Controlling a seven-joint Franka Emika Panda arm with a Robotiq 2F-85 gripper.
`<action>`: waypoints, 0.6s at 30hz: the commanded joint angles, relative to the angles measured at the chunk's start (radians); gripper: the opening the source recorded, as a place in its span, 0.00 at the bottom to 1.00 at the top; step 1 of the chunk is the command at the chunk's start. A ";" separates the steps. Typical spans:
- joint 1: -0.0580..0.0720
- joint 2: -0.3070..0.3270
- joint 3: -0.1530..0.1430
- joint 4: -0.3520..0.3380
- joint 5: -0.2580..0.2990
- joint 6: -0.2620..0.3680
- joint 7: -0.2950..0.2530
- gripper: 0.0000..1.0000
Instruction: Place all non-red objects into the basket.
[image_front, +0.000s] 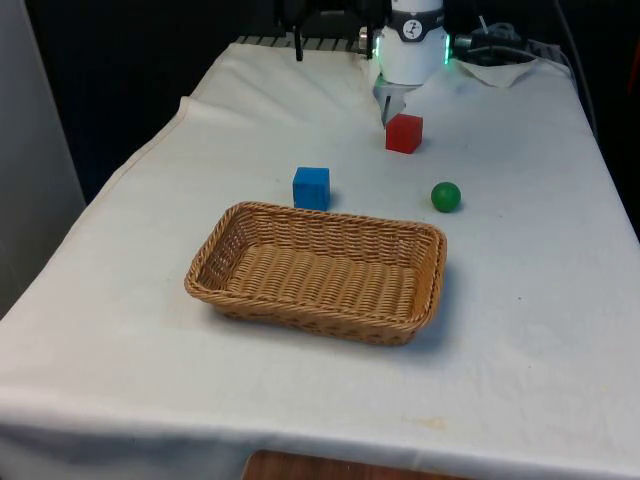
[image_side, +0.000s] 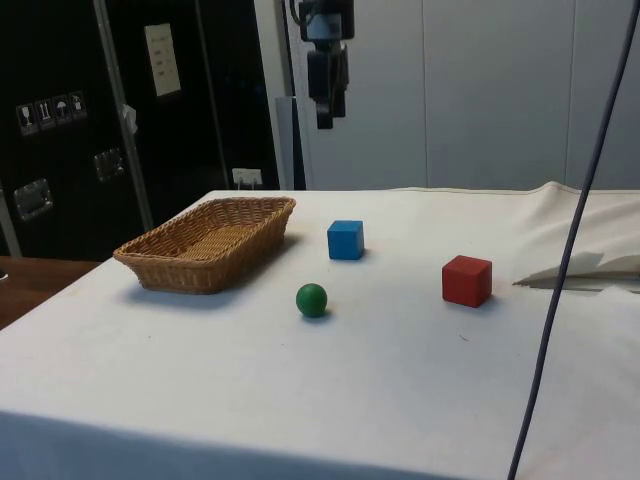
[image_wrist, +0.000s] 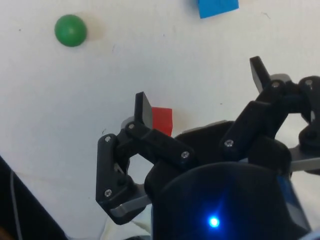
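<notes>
An empty wicker basket (image_front: 340, 218) (image_side: 240, 255) lies in the middle of the table. Just behind it sits a blue cube (image_front: 311, 187) (image_side: 345, 239) (image_wrist: 217, 7). A green ball (image_front: 446, 196) (image_side: 312, 299) (image_wrist: 70, 30) rests to the front view's right of the cube. Further back stands a red cube (image_front: 404, 133) (image_side: 467, 280) (image_wrist: 162, 120), partly hidden behind one finger in the wrist view. My gripper (image_front: 388, 108) (image_side: 325, 120) (image_wrist: 200, 87) hangs high above the table near the red cube, open, with nothing between its fingers.
The white cloth is rumpled into folds at the robot's end (image_front: 500, 70) (image_side: 580, 270). A dark cable (image_side: 570, 260) hangs down across the side view's right. The table's edges drop off at both sides and at the front.
</notes>
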 joint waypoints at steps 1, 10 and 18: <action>-0.002 0.010 -0.003 -0.007 -0.010 0.025 -0.001 1.00; -0.005 0.055 -0.017 -0.025 -0.014 0.100 0.000 1.00; -0.006 0.100 -0.026 -0.042 -0.009 0.169 0.017 1.00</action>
